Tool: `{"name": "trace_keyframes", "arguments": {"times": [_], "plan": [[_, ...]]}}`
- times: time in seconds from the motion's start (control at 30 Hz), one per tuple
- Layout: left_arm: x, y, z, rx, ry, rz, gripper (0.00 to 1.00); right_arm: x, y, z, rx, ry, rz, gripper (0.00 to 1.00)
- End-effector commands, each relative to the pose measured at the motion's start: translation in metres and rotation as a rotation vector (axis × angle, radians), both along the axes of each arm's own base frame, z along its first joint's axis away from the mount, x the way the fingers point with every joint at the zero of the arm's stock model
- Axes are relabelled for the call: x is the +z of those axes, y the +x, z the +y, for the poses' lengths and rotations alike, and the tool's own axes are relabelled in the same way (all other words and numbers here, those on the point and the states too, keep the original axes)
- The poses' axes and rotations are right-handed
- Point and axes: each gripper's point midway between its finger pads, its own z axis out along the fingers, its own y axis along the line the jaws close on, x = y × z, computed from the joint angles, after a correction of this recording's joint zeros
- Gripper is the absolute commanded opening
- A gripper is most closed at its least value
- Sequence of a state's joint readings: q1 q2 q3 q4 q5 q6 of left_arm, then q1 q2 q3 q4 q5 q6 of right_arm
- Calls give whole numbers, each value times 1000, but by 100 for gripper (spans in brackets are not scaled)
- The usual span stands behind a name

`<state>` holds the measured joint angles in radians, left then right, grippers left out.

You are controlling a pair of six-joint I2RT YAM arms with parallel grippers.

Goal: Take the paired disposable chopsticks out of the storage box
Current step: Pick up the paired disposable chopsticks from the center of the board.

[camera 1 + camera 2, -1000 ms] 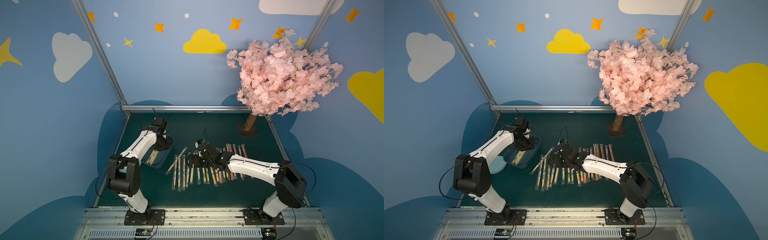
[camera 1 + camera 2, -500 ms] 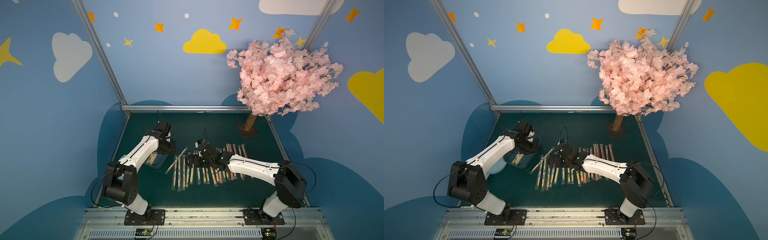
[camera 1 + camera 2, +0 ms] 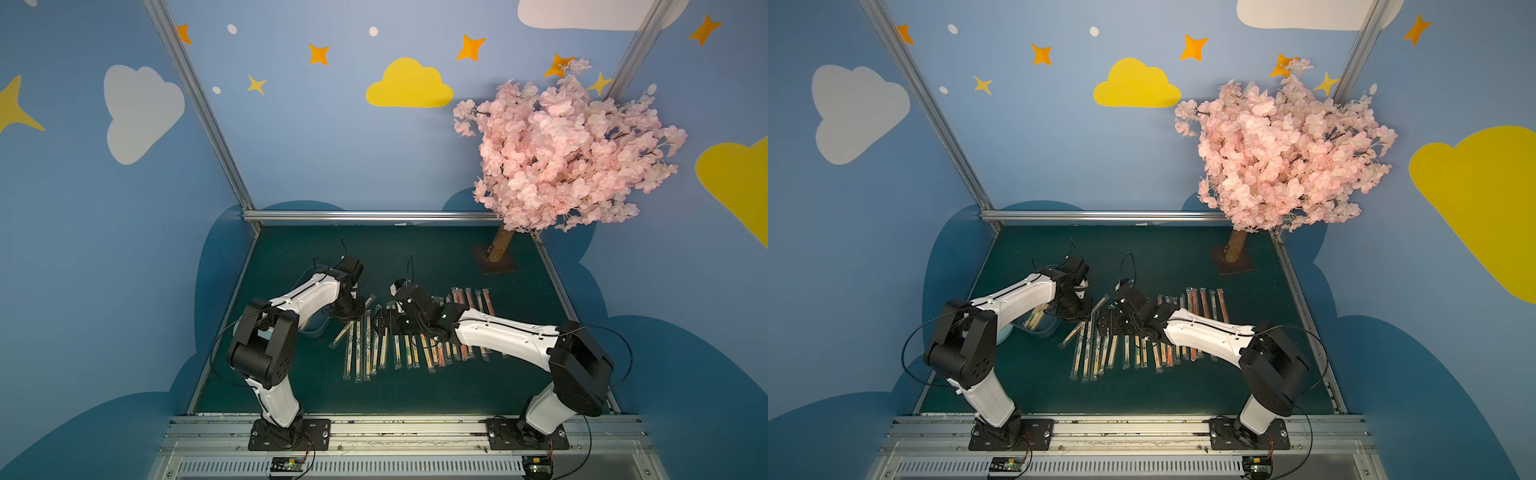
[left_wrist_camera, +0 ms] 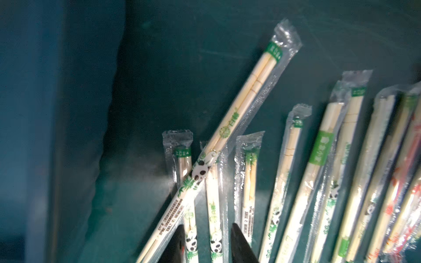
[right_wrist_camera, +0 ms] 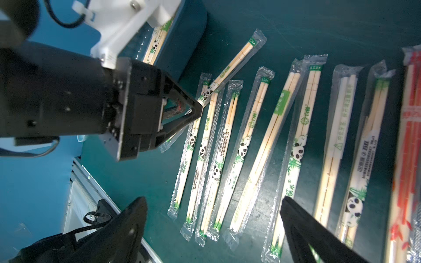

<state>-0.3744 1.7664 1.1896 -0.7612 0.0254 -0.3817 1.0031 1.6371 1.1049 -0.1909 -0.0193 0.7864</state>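
Note:
Many paired disposable chopsticks (image 3: 415, 345) (image 3: 1133, 349) (image 5: 257, 127) lie side by side in clear sleeves on the green mat. One pair (image 3: 340, 336) (image 4: 239, 109) (image 5: 234, 61) lies slantwise across the row's left end. The storage box (image 3: 1046, 332) (image 5: 189, 29), bluish and transparent, stands left of the row, half hidden by the left arm, with a few pairs inside. My left gripper (image 3: 353, 316) (image 4: 207, 227) hovers at the slanted pair, its fingers apart with nothing between them. My right gripper (image 3: 384, 328) (image 5: 213, 201) stands wide open over the row, empty.
An artificial pink blossom tree (image 3: 561, 153) stands on a flat base (image 3: 496, 262) at the back right. Orange-printed sleeves (image 3: 469, 299) make up the row's right end. Aluminium rails edge the mat. The two grippers are close together near the row's left end.
The left gripper has moved from over the storage box to the right, to the left end of the row, and its fingers have parted a little. The right arm has not moved.

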Motion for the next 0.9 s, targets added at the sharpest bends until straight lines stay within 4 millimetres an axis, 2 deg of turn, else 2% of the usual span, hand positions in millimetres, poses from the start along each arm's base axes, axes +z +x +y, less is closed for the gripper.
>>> {"name": "trace_keyframes", "arguments": {"times": [0.0, 0.23, 0.4, 0.6, 0.87], "plan": [[2, 19, -3, -13, 24, -39, 34, 6, 1, -3, -13, 10, -16, 95], [0, 58, -16, -60, 44, -67, 35, 8, 2, -8, -22, 7, -23, 95], [-7, 74, -24, -91, 52, -60, 35, 9, 1, -11, -25, 7, -27, 95], [-13, 81, -32, -117, 51, -55, 35, 9, 1, -12, -26, 7, -27, 95], [-26, 79, -37, -134, 59, -31, 36, 7, 1, -11, -27, 9, -24, 95]]}}
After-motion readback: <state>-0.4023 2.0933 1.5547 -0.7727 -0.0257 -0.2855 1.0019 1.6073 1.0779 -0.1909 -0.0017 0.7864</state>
